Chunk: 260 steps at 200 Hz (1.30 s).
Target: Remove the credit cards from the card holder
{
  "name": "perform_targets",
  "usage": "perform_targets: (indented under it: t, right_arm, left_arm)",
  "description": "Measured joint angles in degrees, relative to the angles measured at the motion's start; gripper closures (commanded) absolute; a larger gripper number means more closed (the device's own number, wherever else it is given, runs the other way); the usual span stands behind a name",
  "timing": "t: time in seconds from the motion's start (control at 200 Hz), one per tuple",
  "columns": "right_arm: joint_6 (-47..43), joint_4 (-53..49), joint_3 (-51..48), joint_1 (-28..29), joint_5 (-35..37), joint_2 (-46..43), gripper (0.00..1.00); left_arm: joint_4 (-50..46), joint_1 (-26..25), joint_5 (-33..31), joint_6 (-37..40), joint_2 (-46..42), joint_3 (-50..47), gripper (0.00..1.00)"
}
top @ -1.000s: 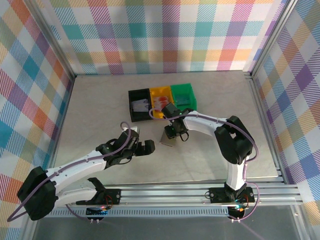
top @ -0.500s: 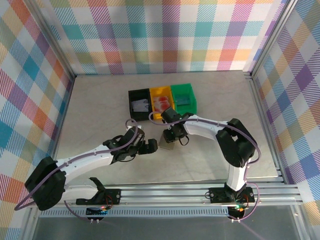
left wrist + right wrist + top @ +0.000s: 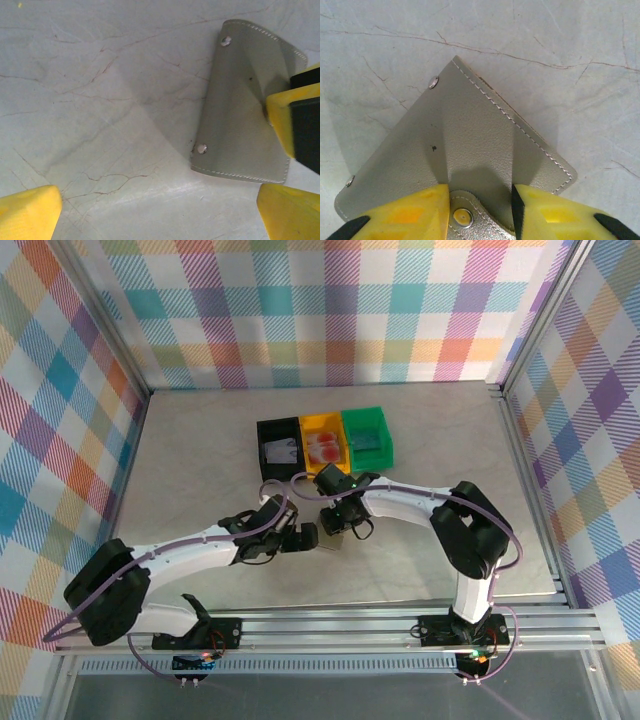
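The card holder [image 3: 470,135] is a grey stitched wallet, folded closed, with its snap tab [image 3: 462,217] between the yellow fingers of my right gripper [image 3: 480,195], which touch the tab on both sides. From above, the card holder [image 3: 337,537] sits mid-table under the right gripper [image 3: 338,523]. My left gripper [image 3: 303,537] is just left of it, jaws wide open. In the left wrist view the card holder [image 3: 245,115] lies ahead and to the right of the open left gripper [image 3: 160,220], with a finger of the right gripper [image 3: 280,120] on its far edge. No credit cards show in the holder.
Three small bins stand in a row behind the holder: black [image 3: 265,455], yellow [image 3: 311,423], green [image 3: 385,425]. A red card [image 3: 324,448] lies in the yellow one. Metal frame rails and checked walls bound the table.
My left gripper has come down a little right beside the holder. The right gripper has shifted a little left and nearer, the holder moving with it.
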Motion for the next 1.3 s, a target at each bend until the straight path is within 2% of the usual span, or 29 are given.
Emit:
perform_targets:
  t: [0.245, 0.435, 0.525, 0.695, 1.3]
  right_arm:
    - [1.3, 0.6, -0.7, 0.1, -0.6, -0.4, 0.67]
    - [1.7, 0.7, -0.7, 0.7, -1.0, -0.4, 0.74]
    - [1.9, 0.7, -0.7, 1.2, -1.4, -0.4, 0.73]
    - [2.7, 0.4, -0.7, 1.7, -2.5, -0.4, 0.65]
    - [3.3, 0.1, -2.6, 1.7, -5.6, -2.0, 0.64]
  left_arm:
    - [0.9, -0.2, 0.5, -0.5, 1.4, -0.8, 0.02]
    - [2.3, -0.2, 0.3, -1.5, 3.2, -1.4, 0.04]
    - [2.6, -0.3, 0.0, -1.7, 3.6, -1.4, 0.04]
    - [2.7, -0.3, -0.7, -2.0, 4.6, -1.2, 0.06]
    - [0.0, -1.1, -2.9, -3.5, 8.5, 1.5, 0.11]
